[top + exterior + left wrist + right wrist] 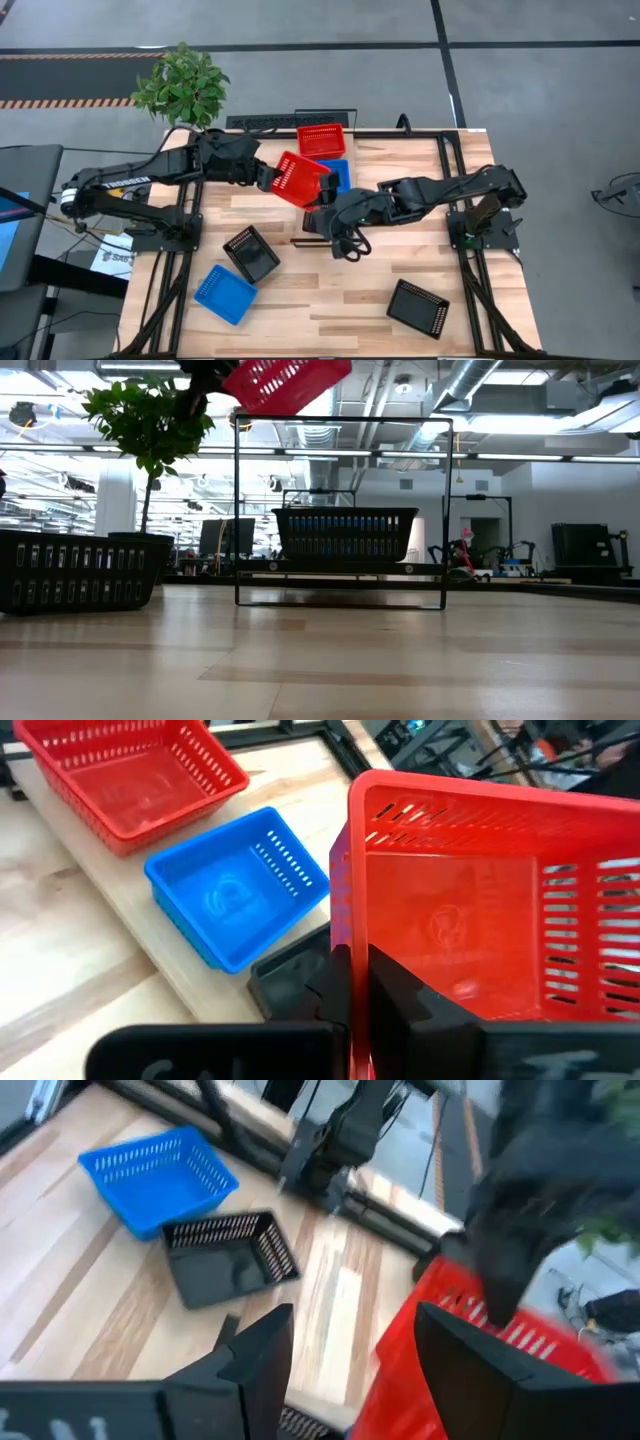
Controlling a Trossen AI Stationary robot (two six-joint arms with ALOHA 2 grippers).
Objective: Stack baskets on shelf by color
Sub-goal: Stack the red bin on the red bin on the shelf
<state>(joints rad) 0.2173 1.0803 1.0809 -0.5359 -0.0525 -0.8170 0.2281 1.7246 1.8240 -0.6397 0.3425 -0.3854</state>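
We see the left gripper (355,985) pinching the wall of a red perforated plastic basket (297,178) and holding it tilted in the air above the narrow light-wood shelf (362,160), we judge so that it can go into the other red mesh basket (321,140) that sits there beside a blue mesh basket (335,172). The right gripper (350,1350) hangs close by with its fingers spread, holding nothing. A second blue basket (224,293) and two black mesh baskets (251,253) lie on the wooden worktop (330,300), not yet sorted.

right gripper (350,1350) fingers spread apart, a red basket (470,1350) just past them, a black basket (230,1258) touching a blue basket (158,1175) on the wood table (80,1290), dark arm blurred above
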